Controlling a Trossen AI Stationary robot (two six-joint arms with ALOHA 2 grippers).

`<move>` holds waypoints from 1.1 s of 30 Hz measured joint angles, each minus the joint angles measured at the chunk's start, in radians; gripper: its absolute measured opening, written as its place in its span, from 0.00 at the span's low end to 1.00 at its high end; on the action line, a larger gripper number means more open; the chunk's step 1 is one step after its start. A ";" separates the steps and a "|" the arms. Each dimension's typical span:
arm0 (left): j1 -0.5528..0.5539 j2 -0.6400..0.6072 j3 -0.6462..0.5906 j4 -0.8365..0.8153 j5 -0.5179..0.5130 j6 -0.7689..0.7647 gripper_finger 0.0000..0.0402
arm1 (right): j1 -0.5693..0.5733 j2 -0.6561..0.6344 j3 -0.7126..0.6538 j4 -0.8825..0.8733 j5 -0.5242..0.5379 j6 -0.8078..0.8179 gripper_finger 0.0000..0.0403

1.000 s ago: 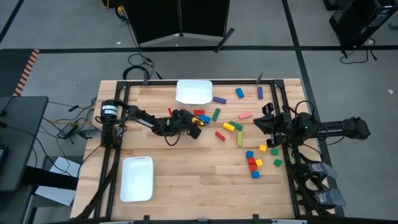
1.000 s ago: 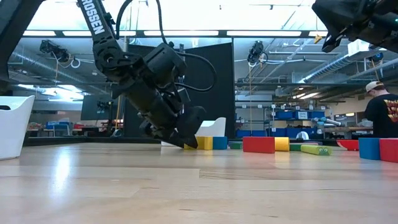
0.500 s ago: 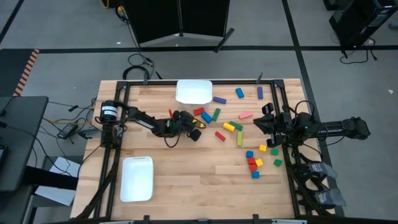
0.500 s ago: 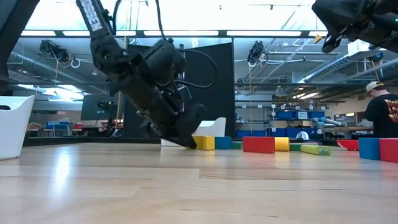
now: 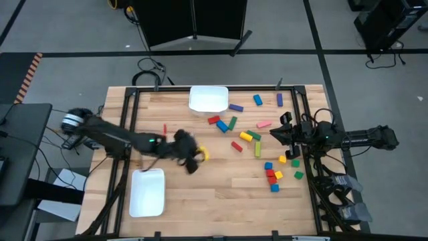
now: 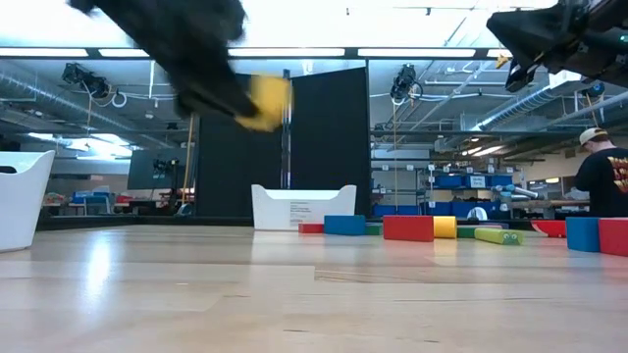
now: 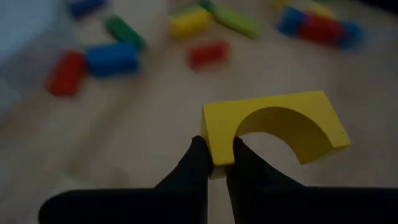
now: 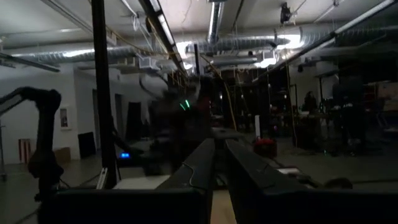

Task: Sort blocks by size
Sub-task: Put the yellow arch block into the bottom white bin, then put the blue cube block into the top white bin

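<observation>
The left gripper [image 7: 216, 163] pinches just one leg of the yellow arch block [image 7: 273, 127] — held so off-centre and carried high, it could twist loose and drop.

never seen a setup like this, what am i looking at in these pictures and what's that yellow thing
These are four camera views of one two-armed robot at a wooden table: one from overhead, one at table level, and one on each wrist. The left gripper is shut on a yellow arch-shaped block, lifted above the table. The right gripper waits, shut and empty, raised at the table's right side. Small coloured blocks lie scattered on the wood, with a white rectangular tray at the far edge and a second white tray at the near left. The job is sorting blocks by size.
</observation>
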 joint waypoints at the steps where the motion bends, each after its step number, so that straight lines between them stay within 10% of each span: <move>1: -0.045 -0.039 0.004 -0.053 0.027 -0.030 0.08 | 0.000 0.010 0.000 -0.003 0.000 0.000 0.12; 17: -0.500 -0.075 0.057 -0.587 0.355 -0.813 0.08 | 0.034 0.354 0.168 -0.094 -0.003 -0.005 0.12; 24: -0.563 -0.021 0.057 -0.665 0.501 -0.921 0.10 | 0.079 0.498 0.408 -0.531 0.017 0.016 0.16; 33: -0.578 -0.005 0.057 -0.699 0.503 -0.945 0.51 | 0.237 0.612 0.721 -1.212 0.049 0.114 0.44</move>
